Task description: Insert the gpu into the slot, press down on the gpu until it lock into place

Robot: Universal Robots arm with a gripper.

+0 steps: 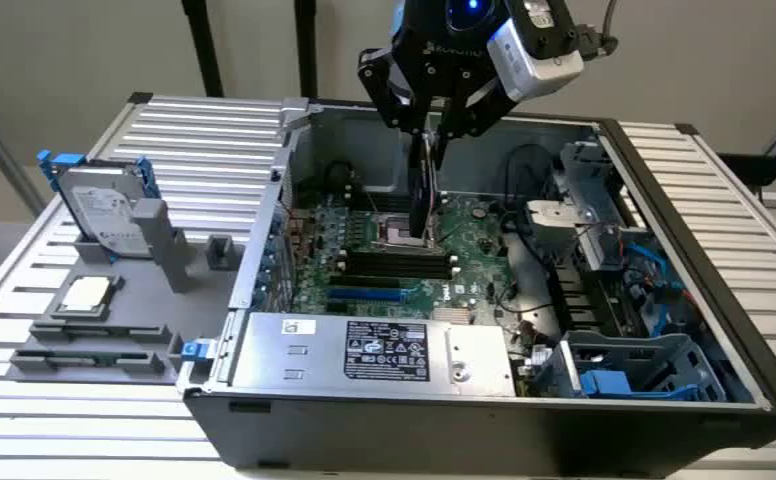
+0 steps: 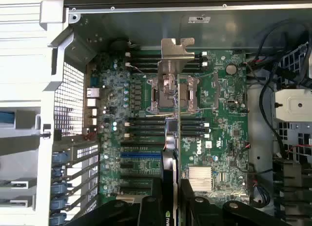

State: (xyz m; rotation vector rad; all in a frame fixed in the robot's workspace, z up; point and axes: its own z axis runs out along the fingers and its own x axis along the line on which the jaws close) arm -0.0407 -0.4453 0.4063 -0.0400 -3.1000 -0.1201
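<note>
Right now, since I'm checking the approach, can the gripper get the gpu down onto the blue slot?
Likely yes: the gripper holds the gpu upright over the motherboard, and the slot lies uncovered, nothing above it.

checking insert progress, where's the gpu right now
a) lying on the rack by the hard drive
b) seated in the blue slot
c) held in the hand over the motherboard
c: the hand grips the gpu on edge above the motherboard, clear of the blue slot.
</note>
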